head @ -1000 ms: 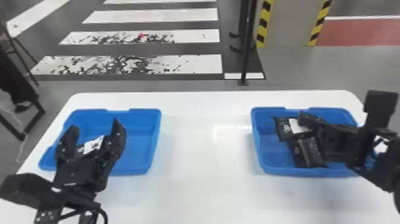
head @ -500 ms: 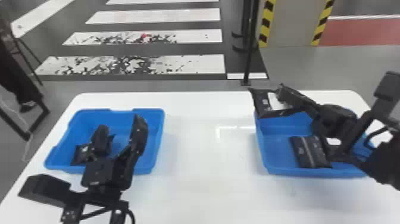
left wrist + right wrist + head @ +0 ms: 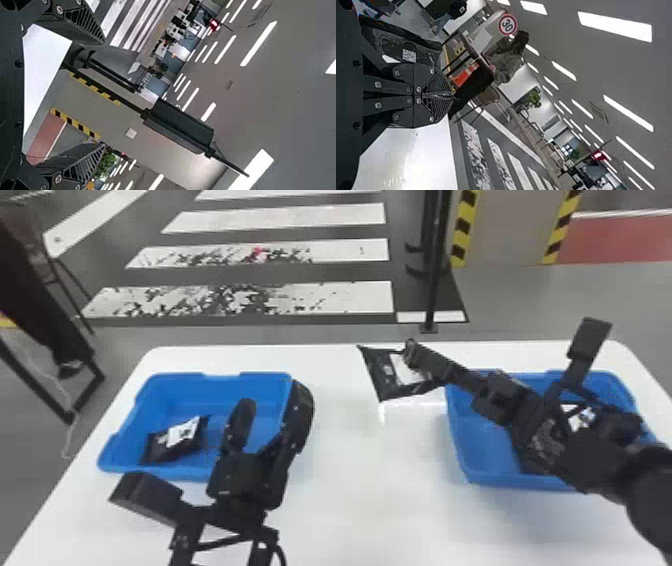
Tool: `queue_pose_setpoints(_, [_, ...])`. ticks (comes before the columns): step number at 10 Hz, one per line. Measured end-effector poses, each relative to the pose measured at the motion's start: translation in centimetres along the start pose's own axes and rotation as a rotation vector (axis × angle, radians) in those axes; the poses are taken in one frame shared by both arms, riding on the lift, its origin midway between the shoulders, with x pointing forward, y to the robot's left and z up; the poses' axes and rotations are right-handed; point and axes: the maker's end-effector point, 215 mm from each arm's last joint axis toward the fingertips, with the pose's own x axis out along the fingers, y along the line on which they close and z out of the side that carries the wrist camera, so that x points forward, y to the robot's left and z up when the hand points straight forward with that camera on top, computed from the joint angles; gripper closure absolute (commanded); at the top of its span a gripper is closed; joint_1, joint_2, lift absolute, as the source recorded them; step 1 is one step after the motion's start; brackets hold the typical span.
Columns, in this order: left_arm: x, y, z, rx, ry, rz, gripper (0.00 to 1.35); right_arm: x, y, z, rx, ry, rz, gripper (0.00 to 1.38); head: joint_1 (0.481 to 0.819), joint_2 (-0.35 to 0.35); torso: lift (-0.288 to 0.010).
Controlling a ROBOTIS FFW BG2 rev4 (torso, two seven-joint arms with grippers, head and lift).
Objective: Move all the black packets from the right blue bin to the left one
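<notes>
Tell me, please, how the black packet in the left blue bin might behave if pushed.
The black packet would probably slide rather than roll, lying low and flattish in the bin. It is likely pliable: the similar packet held by the right tool has bowed edges between pointed corners.

White table (image 3: 360,500), striped floor (image 3: 350,297) (rather scuffed), black pole (image 3: 433,292), perhaps a chair (image 3: 488,96)
</notes>
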Motion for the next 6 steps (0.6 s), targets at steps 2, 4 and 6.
queue_pose_setpoints(2, [0.2, -3.0, -2.0, -0.075, 0.045, -0.059, 0.14, 1.9, 2.0, -2.3, 0.035, 0.041, 0.058, 1.2, 0.695, 0.131, -0.168])
queue_pose_setpoints(4, [0.2, -5.4, -3.4, -0.115, 0.085, -0.108, 0.14, 3.0, 3.4, -4.3, 0.079, 0.074, 0.102, 1.2, 0.695, 0.126, -0.168])
queue_pose_setpoints(6, [0.3, -6.3, -3.9, -0.121, 0.097, -0.127, 0.14, 3.7, 4.9, -5.7, 0.112, 0.097, 0.143, 1.2, 0.695, 0.138, -0.168])
